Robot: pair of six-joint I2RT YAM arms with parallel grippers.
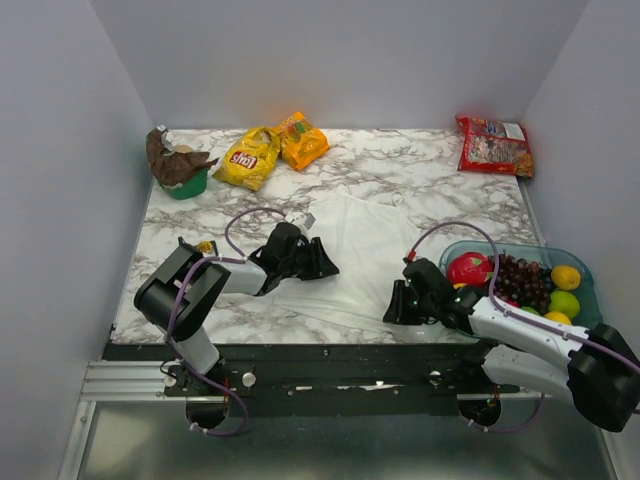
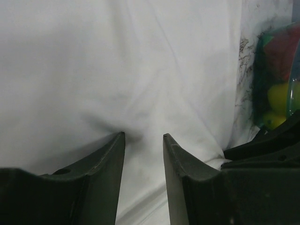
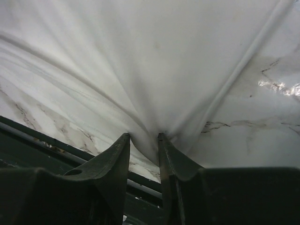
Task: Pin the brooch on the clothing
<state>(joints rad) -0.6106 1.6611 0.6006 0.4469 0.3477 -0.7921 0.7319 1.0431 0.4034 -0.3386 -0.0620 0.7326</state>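
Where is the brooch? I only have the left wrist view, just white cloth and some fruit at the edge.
Observer: From above, the brooch, a small gold disc, seems to lie on the table beside the left arm, off the cloth.
Operator: And the other arm?
Observer: The right end effector is pinching a fold of cloth near the table's front edge.
Operator: Anything at the back?
Observer: Snack bags along the far edge.

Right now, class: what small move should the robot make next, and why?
Probably the right gripper should ease the white garment rightward to flatten it: folds fan from its pinch, the left gripper rests on the cloth's other side, and the brooch lies unpinned beside the left arm.
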